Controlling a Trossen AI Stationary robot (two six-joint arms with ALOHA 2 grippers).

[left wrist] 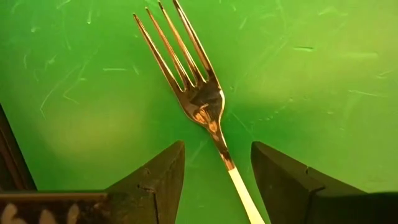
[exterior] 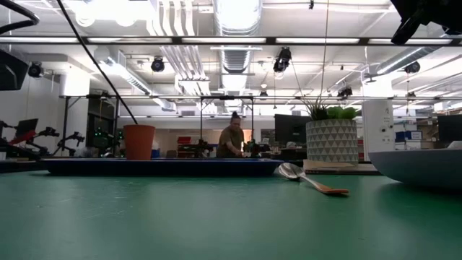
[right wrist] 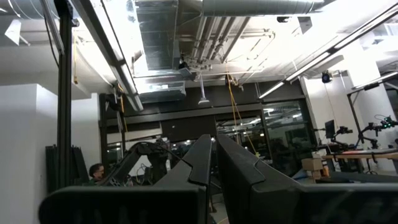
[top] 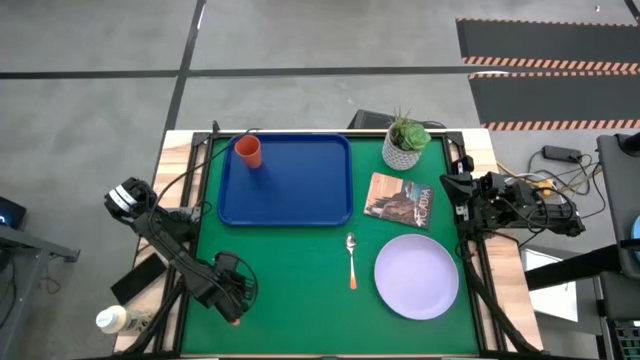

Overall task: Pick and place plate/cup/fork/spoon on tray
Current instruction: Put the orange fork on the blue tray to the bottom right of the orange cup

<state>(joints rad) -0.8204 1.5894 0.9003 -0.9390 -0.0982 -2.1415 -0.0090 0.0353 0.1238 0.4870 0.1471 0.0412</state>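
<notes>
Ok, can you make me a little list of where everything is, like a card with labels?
cup: orange cup stands in the far left corner of the blue tray
plate: lavender plate on the green mat, off the tray
spoon: spoon on the mat, left of the plate
fork: fork on the mat, between the open left tool fingers
right tool: shut, parked at the table's right edge
</notes>
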